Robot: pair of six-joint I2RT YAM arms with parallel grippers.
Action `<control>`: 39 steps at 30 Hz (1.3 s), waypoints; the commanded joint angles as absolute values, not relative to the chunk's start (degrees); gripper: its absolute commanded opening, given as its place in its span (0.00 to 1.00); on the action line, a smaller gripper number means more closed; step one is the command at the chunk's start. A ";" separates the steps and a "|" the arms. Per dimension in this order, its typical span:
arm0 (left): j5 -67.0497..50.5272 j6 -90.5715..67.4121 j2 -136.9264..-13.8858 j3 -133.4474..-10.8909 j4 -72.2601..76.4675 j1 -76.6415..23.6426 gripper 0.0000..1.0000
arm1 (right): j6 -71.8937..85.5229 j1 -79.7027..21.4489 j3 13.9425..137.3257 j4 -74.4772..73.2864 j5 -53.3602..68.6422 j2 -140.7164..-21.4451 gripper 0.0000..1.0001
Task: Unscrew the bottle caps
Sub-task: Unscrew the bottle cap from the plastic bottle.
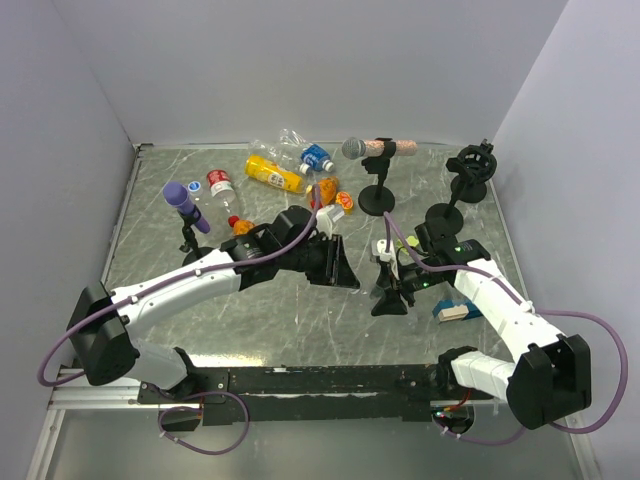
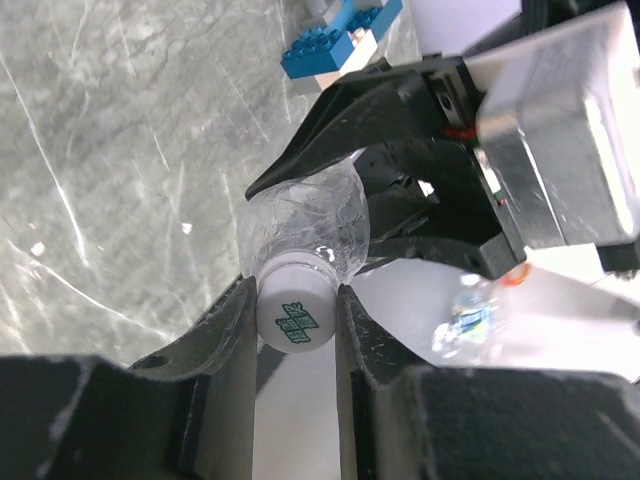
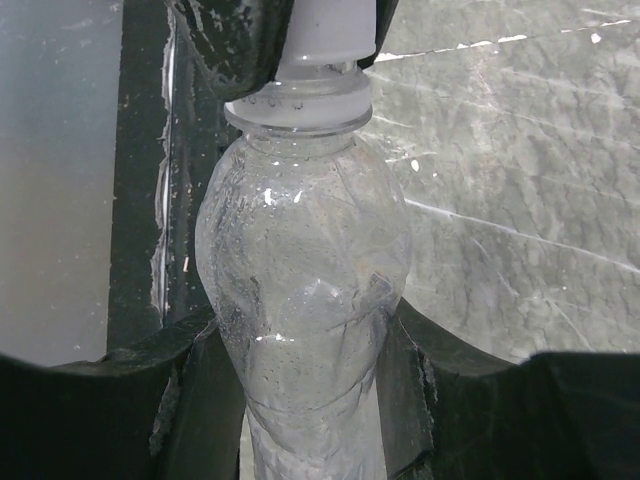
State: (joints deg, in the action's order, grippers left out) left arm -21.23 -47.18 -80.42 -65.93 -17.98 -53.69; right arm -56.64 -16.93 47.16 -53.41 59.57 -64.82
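White cap [image 2: 293, 318] looks still seated on the clear bottle [image 3: 305, 250], which is held above the table [image 1: 260, 310] between my two arms. My left gripper [image 2: 295, 300] is clenched on the cap and my right gripper [image 3: 300, 345] grasps the body. I judge the task barely begun: the red-capped bottle [image 1: 220, 183] and its neighbours at the far side lie untouched
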 commanded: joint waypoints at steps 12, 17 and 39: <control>-26.28 -61.35 -76.99 -62.93 -7.82 -48.78 0.06 | -59.41 -17.40 47.11 -50.89 61.87 -63.90 0.17; -28.47 -59.94 -78.05 -63.55 -8.53 -48.69 0.16 | -59.59 -17.49 47.37 -51.41 61.79 -64.25 0.17; -23.03 -24.29 -57.95 -47.49 -1.34 -48.07 0.99 | -59.50 -17.40 47.20 -51.06 61.44 -64.07 0.17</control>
